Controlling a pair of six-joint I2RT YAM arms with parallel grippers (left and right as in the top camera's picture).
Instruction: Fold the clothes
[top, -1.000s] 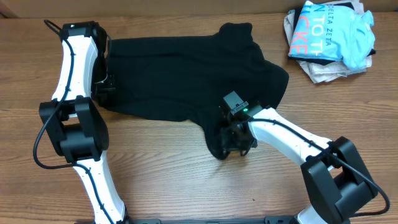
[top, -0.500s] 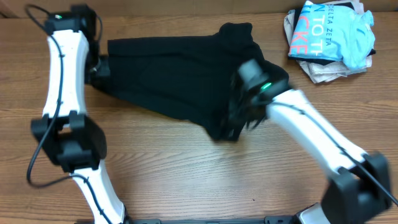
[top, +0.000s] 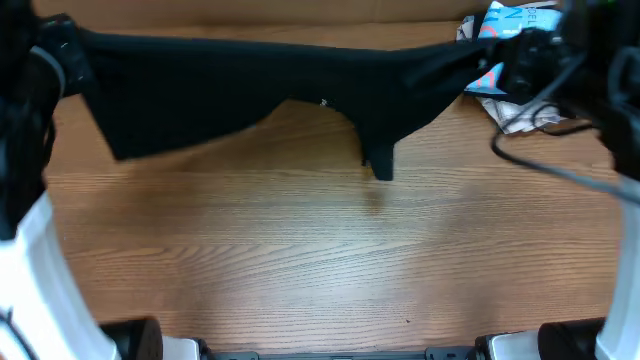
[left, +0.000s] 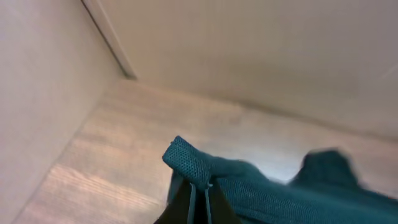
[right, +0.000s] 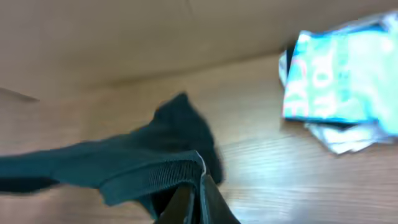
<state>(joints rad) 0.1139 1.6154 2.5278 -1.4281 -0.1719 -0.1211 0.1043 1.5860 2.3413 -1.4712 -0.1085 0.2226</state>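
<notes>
The left claw (left: 200, 190) and right claw (right: 196, 186), both clamped on the black shirt (top: 250, 85), have raised it off the desk (top: 300, 260), spread wide, ready to lay flat.

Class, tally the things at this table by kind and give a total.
Black garment, held up: 1
Folded pile: 1
End effectors: 2, the left end effector and the right end effector
Total: 4

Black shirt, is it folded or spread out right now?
Spread out, not folded. The black shirt is stretched between the left pincer and right pincer, each clamped on one end, with a flap hanging mid-span.
</notes>
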